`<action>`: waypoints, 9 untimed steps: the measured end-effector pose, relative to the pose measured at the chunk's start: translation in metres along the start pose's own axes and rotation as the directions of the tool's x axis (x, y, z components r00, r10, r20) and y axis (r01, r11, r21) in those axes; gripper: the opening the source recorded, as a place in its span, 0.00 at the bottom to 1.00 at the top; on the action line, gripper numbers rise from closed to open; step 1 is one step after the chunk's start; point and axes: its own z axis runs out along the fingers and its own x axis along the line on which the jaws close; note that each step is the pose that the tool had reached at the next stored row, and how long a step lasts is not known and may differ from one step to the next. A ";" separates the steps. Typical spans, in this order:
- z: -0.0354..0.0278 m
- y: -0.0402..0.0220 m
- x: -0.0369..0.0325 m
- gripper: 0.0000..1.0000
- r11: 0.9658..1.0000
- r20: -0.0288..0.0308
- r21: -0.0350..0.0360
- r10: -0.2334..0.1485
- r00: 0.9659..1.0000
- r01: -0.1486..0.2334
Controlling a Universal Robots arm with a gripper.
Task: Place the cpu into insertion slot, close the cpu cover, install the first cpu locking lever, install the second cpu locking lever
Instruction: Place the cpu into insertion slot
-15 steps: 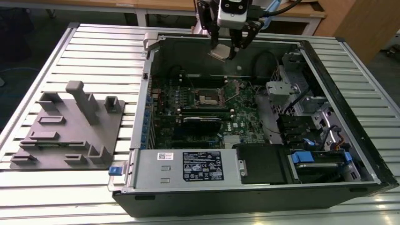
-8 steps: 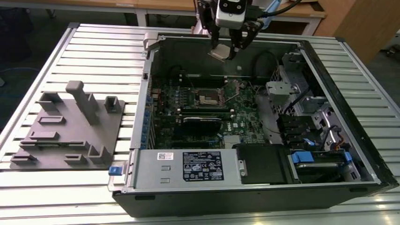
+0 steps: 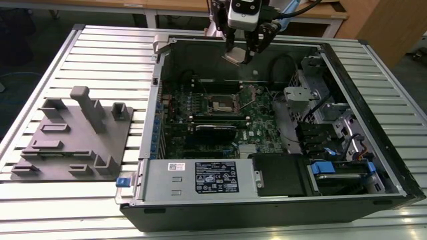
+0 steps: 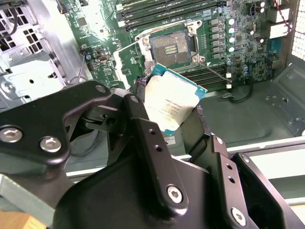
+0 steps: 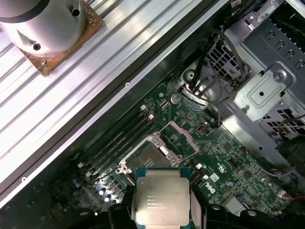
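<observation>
My gripper (image 3: 240, 55) hangs above the open computer case, shut on the cpu (image 3: 234, 56). In both wrist views the cpu (image 4: 171, 102) (image 5: 162, 198) shows its pale metal face, pinched at two opposite edges by the black fingers (image 4: 143, 124). It is held well above the board, apart from the insertion slot (image 3: 225, 103) (image 4: 170, 47) (image 5: 148, 156), whose dark centre lies bare. The cpu cover (image 5: 183, 135) stands swung up beside the slot. A thin locking lever (image 4: 214, 71) sticks out loose past the slot's frame.
A grey fixture plate with upright pegs (image 3: 73, 135) lies on the slatted table (image 3: 100, 45) at the exterior view's left. Inside the case are memory sticks (image 4: 162, 12), a metal drive cage (image 3: 310, 95), cables and the power supply (image 3: 200, 177). The arm's base (image 5: 47, 24) is bolted to the table.
</observation>
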 end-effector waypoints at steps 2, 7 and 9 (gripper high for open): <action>0.0000 0.0000 0.0000 0.54 1.000 0.001 0.000 0.011 1.000 -0.011; 0.0001 0.0000 0.0000 0.54 0.999 0.003 -0.001 0.038 0.999 -0.038; 0.0001 0.0000 0.0000 0.54 0.999 0.004 -0.001 0.049 0.999 -0.049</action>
